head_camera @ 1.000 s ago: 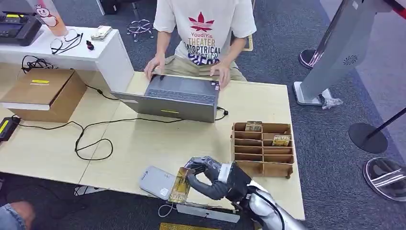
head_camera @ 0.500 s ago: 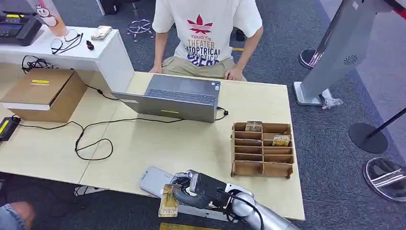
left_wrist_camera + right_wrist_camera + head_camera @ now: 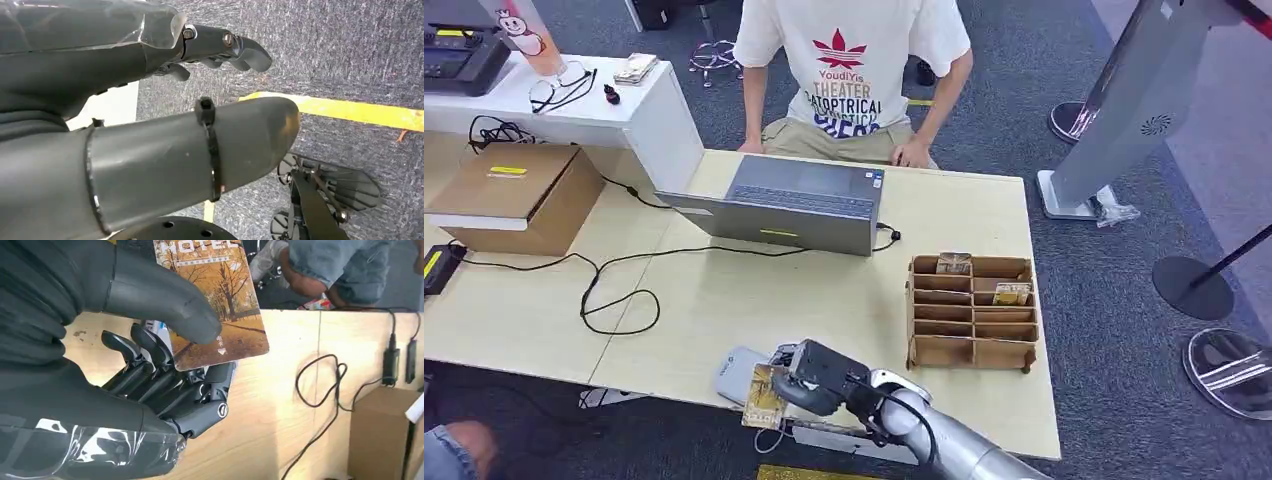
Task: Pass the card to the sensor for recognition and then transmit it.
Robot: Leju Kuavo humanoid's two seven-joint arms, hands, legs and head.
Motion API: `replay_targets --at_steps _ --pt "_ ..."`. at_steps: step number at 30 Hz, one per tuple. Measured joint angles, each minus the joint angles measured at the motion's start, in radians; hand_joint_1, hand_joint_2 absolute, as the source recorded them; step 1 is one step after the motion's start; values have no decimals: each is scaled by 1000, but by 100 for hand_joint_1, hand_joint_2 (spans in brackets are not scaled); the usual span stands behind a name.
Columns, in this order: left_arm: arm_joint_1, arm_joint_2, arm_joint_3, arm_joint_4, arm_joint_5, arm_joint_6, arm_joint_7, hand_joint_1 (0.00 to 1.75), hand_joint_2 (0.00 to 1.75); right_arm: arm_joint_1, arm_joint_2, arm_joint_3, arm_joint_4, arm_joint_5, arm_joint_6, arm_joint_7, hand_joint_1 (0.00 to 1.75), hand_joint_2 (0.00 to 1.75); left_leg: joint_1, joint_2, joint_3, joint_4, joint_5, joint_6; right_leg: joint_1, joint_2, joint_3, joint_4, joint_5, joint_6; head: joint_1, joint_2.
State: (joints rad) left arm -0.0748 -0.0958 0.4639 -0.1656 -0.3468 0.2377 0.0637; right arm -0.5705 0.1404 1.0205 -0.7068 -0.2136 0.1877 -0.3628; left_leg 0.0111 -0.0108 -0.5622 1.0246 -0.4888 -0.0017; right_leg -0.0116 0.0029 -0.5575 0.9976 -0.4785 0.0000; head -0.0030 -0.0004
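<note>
At six o'clock on the table point(image 3: 724, 290), the right robot hand point(image 3: 809, 375) pinched the hotel card point(image 3: 764, 397) over the grey sensor point(image 3: 742, 372), probably for reading; left robot hand point(image 3: 150, 100) hung empty, loosely curled.

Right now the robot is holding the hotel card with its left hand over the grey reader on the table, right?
Not quite: the right hand holds the card, as the head view shows. It is over the grey reader on the table.
</note>
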Motion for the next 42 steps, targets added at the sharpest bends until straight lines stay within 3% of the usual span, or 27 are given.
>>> replay_targets --at_steps 17,29,42 --pt "-8 -5 -21 0 -16 8 17 0 0 -11 86 27 189 33 -43 33 175 175 0 0 0 0 0 0 0 0 0 0 0 0 0 0" --pt "-10 -6 -22 0 -18 8 17 0 0 -11 99 29 227 35 -48 40 175 175 0 0 0 0 0 0 0 0 0 0 0 0 0 0" --pt "-17 -11 -43 0 -30 11 29 0 0 -14 116 37 273 31 -114 92 175 175 0 0 0 0 0 0 0 0 0 0 0 0 0 0"
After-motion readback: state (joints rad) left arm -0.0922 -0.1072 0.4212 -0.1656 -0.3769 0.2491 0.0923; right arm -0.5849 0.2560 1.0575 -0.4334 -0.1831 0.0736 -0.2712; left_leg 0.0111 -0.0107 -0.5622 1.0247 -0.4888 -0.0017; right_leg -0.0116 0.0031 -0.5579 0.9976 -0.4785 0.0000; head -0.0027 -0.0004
